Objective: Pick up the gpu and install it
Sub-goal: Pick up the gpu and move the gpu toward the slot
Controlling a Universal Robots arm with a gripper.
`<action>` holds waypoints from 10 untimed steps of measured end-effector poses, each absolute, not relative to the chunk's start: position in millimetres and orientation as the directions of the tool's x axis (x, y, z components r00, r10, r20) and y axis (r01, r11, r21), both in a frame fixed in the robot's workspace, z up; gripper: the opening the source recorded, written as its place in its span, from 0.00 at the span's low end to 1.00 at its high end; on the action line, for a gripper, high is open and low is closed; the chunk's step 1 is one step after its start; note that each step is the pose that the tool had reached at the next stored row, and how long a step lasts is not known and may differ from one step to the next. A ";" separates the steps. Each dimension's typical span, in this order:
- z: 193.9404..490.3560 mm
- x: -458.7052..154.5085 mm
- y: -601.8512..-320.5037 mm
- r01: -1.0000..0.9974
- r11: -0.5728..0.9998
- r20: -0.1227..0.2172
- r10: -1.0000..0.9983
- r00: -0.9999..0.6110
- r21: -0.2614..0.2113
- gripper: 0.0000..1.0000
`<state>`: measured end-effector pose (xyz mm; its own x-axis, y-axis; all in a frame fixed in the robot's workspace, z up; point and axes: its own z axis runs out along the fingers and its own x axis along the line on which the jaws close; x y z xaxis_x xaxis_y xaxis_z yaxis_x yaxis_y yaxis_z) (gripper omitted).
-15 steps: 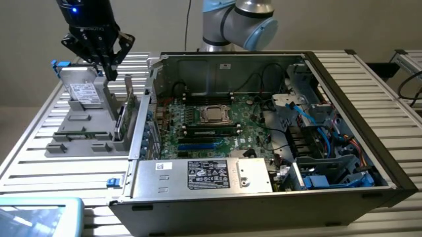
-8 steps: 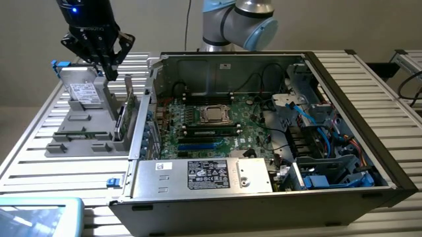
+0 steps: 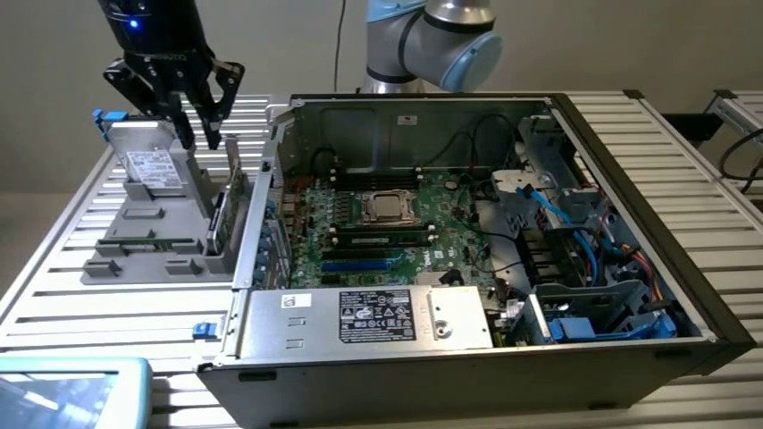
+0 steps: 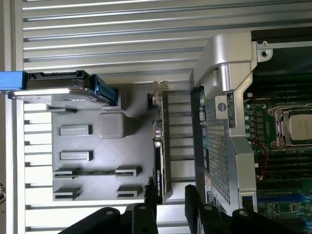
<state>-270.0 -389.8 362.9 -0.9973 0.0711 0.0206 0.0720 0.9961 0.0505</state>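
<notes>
On the desk point(image 3: 48, 295), toward the exterior view's left, a grey tray point(image 3: 125, 266) carries a labelled drive point(image 3: 149, 168). The jaws hang parted and empty over the tray's far end. Just below them the gpu point(image 3: 221, 214) stands on edge in its slot, its long axis running along the tray. The open case's wall point(image 3: 260, 232) rises close beside the gpu, so room there looks tight.

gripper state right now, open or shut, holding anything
Gripper: jaws open, holding nothing, poised over the gpu standing in its grey holder.
</notes>
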 end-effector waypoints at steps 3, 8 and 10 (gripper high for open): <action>357.5 -271.7 -389.0 0.072 0.996 0.021 0.071 -0.997 0.050 0.38; 348.4 -272.2 -387.9 0.074 0.996 0.021 0.073 -0.997 0.050 0.38; 344.8 -272.3 -387.5 0.075 0.996 0.021 0.074 -0.997 0.050 0.38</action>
<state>-272.3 -387.5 344.8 -0.9971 0.0739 0.0206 0.0749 0.9959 0.0505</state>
